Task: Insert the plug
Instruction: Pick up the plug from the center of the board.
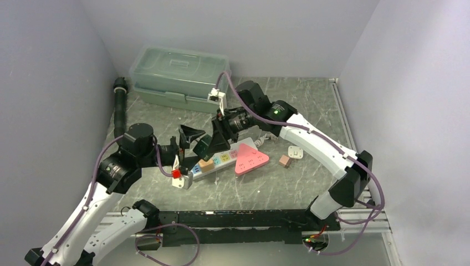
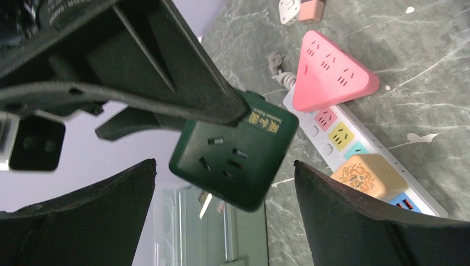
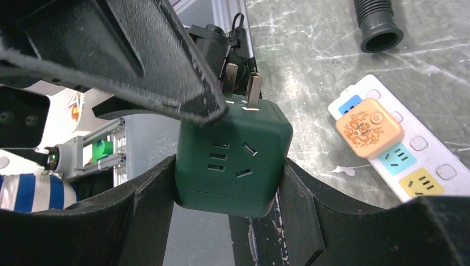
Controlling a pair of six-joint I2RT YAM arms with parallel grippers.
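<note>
While my right gripper (image 3: 228, 188) clamps the green cube plug (image 3: 235, 158) at frame centre, prongs exposed for insertion, my left gripper (image 2: 223, 177) stands wide open, empty, near the power strip (image 2: 341, 136).

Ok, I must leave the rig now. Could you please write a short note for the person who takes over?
Left end effector: open and empty, close beside the green cube.
Right end effector: shut on the green cube, which is held in the air near the strip. The prongs are bare.
Strip: lies flat, with an orange cube already plugged in and a pink triangle at its far end. Some coloured sockets are free.
Done: the green cube is picked up.
Left: aim the prongs at a free socket, push the cube in and release it.
</note>
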